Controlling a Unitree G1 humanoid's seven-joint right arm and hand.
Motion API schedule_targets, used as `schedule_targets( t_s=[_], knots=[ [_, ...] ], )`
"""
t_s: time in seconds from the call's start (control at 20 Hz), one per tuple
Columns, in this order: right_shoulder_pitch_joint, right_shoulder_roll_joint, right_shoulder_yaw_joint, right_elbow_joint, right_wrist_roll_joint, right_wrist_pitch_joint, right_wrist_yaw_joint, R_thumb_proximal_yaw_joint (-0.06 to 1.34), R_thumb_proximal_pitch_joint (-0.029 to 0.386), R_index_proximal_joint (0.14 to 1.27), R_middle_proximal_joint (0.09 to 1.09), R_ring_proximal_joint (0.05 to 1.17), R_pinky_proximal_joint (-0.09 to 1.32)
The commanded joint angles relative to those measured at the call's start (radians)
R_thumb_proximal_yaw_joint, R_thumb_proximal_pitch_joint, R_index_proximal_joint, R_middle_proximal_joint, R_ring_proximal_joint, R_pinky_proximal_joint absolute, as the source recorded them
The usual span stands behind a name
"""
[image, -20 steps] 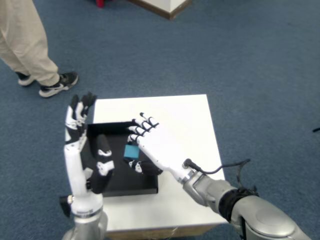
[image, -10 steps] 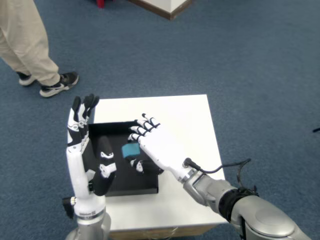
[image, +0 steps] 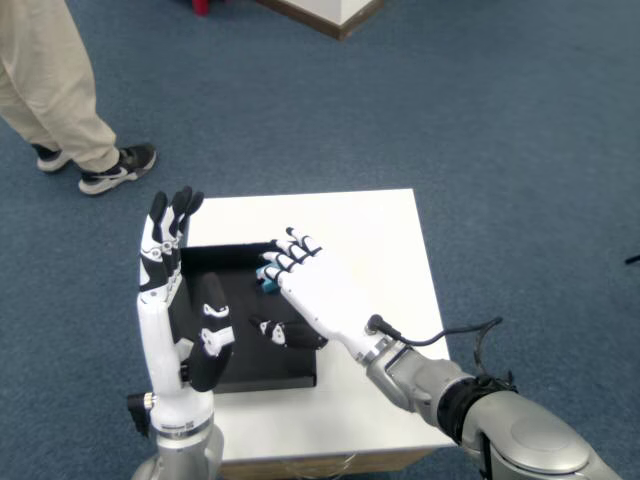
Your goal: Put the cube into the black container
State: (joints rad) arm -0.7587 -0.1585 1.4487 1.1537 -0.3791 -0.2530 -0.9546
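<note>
Head view: right hand [image: 318,295] empty, fingers spread, cube [image: 270,281] inside black container [image: 240,365]

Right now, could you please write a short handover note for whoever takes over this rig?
Right hand: open, fingers spread over the black container, holding nothing.
Left hand: raised open beside the container's left edge.
Cube: only a blue sliver shows beneath the right fingertips, apparently inside the container on the white table.
Done: cube seems placed.
Left: withdraw the right hand, confirm.
</note>
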Motion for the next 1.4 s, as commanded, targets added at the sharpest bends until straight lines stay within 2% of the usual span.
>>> schedule_targets(
  t_s=[0.05,0.3,0.45,0.55,0.65,0.85,0.9,1.1,1.2,1.3,1.35,1.4],
  knots=[
    [-0.056,-0.001,-0.012,-0.017,0.018,0.014,-0.021,0.55,0.088,0.64,0.34,0.25,0.11],
    [-0.048,-0.003,-0.013,-0.01,0.008,0.012,-0.055,0.53,0.082,0.63,0.35,0.26,0.12],
    [-0.04,-0.011,-0.024,-0.023,0.009,-0.023,-0.164,0.52,0.079,0.61,0.35,0.27,0.14],
    [-0.036,-0.027,-0.073,-0.076,0.059,-0.13,-0.268,0.52,0.074,0.52,0.36,0.28,0.17],
    [-0.02,-0.051,-0.111,-0.095,0.105,-0.24,-0.299,0.52,0.067,0.49,0.35,0.28,0.18],
    [0.042,-0.128,-0.153,-0.079,0.169,-0.48,-0.354,0.53,0.057,0.44,0.33,0.28,0.21],
    [0.057,-0.144,-0.161,-0.059,0.181,-0.534,-0.371,0.54,0.056,0.4,0.32,0.28,0.22],
    [0.087,-0.199,-0.191,-0.061,0.201,-0.766,-0.46,0.41,0.041,0.29,0.28,0.28,0.25],
    [0.104,-0.224,-0.199,-0.062,0.209,-0.868,-0.484,0.4,0.053,0.28,0.27,0.28,0.23],
    [0.122,-0.248,-0.201,-0.042,0.217,-0.938,-0.494,0.4,0.114,0.27,0.26,0.27,0.21],
    [0.141,-0.258,-0.206,-0.018,0.236,-0.983,-0.498,0.41,0.163,0.26,0.24,0.26,0.2],
    [0.153,-0.259,-0.211,0.003,0.256,-1.009,-0.496,0.4,0.177,0.25,0.24,0.26,0.19]
  ],
)
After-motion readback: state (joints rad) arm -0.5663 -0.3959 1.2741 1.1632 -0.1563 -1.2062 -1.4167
